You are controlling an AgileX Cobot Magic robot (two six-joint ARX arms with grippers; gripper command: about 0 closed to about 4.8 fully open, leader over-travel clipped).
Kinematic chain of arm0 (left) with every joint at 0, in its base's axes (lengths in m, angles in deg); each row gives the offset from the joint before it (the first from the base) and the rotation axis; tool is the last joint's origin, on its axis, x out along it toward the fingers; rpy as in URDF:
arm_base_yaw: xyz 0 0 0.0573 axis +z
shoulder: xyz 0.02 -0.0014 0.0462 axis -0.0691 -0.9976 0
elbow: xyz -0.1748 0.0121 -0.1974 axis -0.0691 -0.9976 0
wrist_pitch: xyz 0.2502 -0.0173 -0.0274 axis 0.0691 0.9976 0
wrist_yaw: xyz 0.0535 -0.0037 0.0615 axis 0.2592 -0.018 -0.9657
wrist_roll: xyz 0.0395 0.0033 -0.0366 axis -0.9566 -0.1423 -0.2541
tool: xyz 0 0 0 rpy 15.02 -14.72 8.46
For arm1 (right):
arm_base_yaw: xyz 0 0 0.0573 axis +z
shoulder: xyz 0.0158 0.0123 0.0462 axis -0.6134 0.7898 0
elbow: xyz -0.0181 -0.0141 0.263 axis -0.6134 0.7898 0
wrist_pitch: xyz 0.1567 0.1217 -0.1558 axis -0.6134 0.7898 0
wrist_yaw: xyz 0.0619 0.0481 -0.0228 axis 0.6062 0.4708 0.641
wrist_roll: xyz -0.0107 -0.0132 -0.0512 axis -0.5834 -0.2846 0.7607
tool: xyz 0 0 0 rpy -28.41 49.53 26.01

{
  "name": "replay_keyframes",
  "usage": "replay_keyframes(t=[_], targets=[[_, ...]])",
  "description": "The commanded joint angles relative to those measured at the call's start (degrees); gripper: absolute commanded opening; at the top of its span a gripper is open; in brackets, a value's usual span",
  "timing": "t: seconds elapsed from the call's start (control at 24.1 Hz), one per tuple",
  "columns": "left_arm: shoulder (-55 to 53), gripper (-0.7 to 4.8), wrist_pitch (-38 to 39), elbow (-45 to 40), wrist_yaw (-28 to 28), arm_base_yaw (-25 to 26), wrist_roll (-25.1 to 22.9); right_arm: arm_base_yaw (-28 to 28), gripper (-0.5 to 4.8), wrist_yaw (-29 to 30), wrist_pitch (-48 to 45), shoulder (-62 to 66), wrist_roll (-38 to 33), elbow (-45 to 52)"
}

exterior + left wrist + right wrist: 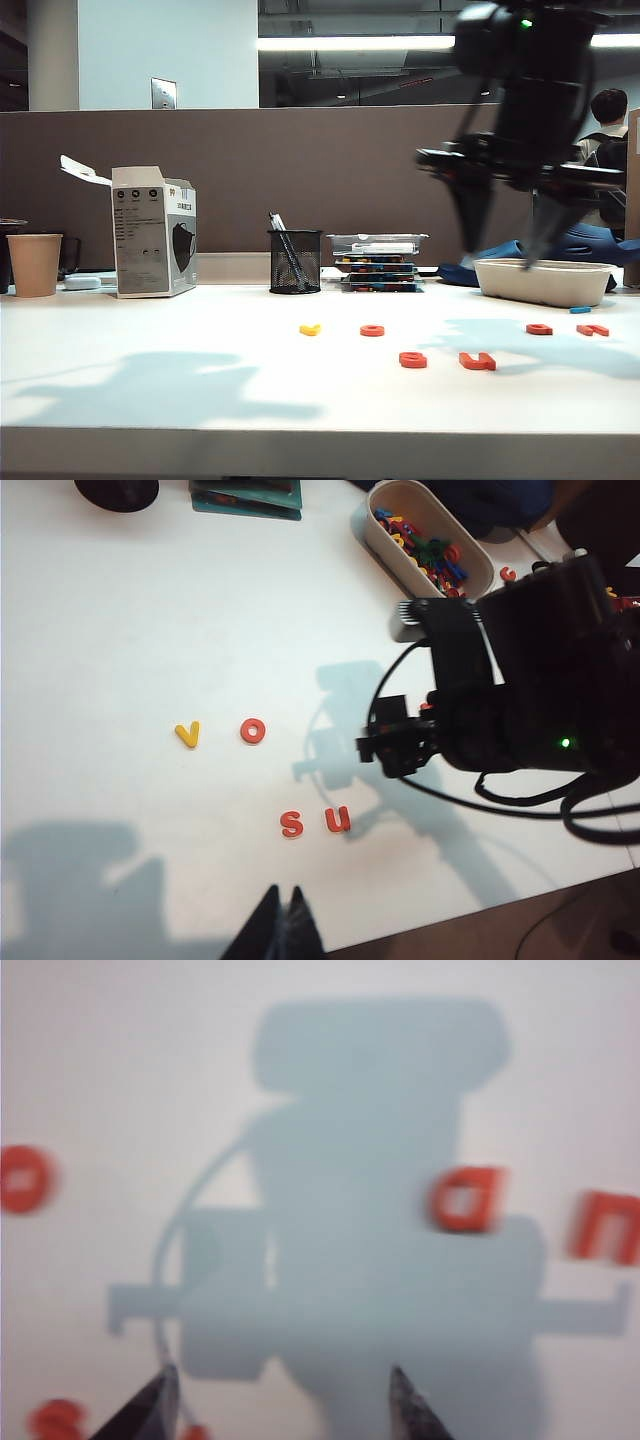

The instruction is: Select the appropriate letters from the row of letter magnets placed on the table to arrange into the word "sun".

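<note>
White table (200,390) fills the scene, backed by a brown partition (250,180), with a cup (35,264), a box (153,245), a pen pot (295,261) and a tray of spare letters (545,281) along the far side. S (291,824) and U (338,821) lie side by side nearest the front edge, already reading as the start of the word, so the step in hand looks like fetching the N. The right gripper (280,1400) hangs above the table with nothing between its fingers, which stand well apart; in its own blurred view a rounded letter (468,1198) lies ahead of the tips and the N (605,1225) further out to the side, both in the back row with O (253,730) and the yellow letter (187,734). The left gripper (285,925) sits off near the table's front edge, its tips together, holding nothing. Next, the right gripper probably needs to shift sideways over the N, straddle it, come down and close, then carry it to just beside the U on the side away from the S.
</note>
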Motion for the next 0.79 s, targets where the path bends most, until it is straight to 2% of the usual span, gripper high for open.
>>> replay_keyframes(t=[0.04,0.21,0.79], targets=[[0.2,-0.05,-0.2,0.2,-0.1,0.0,-0.2,-2.8,2.67,-2.2,1.6,-0.2,2.6,-0.2],[0.2,-0.05,-0.2,0.2,-0.2,0.0,-0.2,-6.7,2.66,-5.4,0.7,-0.2,3.4,-0.2],[0.2,-0.05,-0.3,0.2,-0.2,0.0,-0.2,-13.4,2.66,-3.8,-2.5,5.9,3.8,0.2]])
